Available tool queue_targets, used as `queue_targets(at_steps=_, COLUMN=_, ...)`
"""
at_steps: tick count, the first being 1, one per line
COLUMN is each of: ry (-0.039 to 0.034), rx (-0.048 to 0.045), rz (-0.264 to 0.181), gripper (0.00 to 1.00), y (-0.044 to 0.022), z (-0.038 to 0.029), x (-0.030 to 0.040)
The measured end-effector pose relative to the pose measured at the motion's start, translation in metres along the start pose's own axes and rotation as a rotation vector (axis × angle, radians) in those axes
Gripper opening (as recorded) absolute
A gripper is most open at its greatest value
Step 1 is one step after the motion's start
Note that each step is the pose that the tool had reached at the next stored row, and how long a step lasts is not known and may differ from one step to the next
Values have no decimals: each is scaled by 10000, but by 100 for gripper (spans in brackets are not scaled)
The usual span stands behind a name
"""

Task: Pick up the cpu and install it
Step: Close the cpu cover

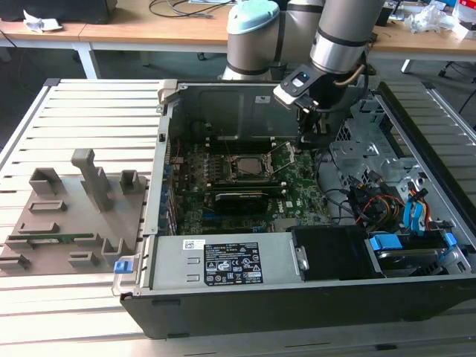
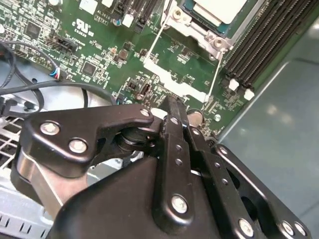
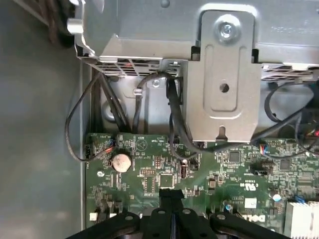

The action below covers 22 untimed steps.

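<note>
slatted bench, open case: cpu in the socket, pincer shut and empty beside it.
in the second wrist view the cpu lies flat inside the socket, pale lid up; the pincer hangs just off it over the board, fingers pressed together on nothing. the chip looks light, stiff, slick-topped and fragile underneath, best taken by opposite edges. room is tight: memory slots, thin lever wires and the case wall crowd the socket.
</note>
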State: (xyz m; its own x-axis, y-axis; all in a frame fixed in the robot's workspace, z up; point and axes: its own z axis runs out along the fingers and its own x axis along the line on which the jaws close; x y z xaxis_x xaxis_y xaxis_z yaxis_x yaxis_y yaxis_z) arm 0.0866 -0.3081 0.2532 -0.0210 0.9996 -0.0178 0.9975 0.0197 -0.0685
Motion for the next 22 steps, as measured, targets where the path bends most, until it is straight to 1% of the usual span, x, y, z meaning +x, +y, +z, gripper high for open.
queue_targets(at_steps=1, ry=-2, rx=1, rz=-1, gripper=11, y=8, z=49, x=0)
queue_targets(at_steps=3, ry=-1, rx=1, rz=-6, gripper=11, y=12, z=100, x=2)
queue_targets(at_steps=4, ry=-4, rx=0, rz=-16, gripper=11, y=-6, z=126, x=3)
queue_targets(at_steps=6, ry=-2, rx=-12, rz=-17, gripper=11, y=-50, z=130, x=4)
queue_targets(at_steps=7, ry=-2, rx=-30, rz=-15, gripper=11, y=-91, z=133, x=4)
queue_targets(at_steps=8, ry=-3, rx=-57, rz=-15, gripper=11, y=-151, z=137, x=5)
queue_targets(at_steps=10, ry=-4, rx=-85, rz=-14, gripper=11, y=-232, z=142, x=7)
queue_targets(at_steps=12, ry=-4, rx=-87, rz=-13, gripper=11, y=-268, z=146, x=8)
queue_targets(at_steps=14, ry=-3, rx=-88, rz=-13, gripper=11, y=-286, z=148, x=8)
queue_targets(at_steps=20, ry=-2, rx=-88, rz=-11, gripper=11, y=-297, z=151, x=9)
queue_targets(at_steps=21, ry=-4, rx=-88, rz=-13, gripper=11, y=-332, z=154, x=10)
queue_targets(at_steps=22, ry=-3, rx=-88, rz=-13, gripper=11, y=-353, z=156, x=10)
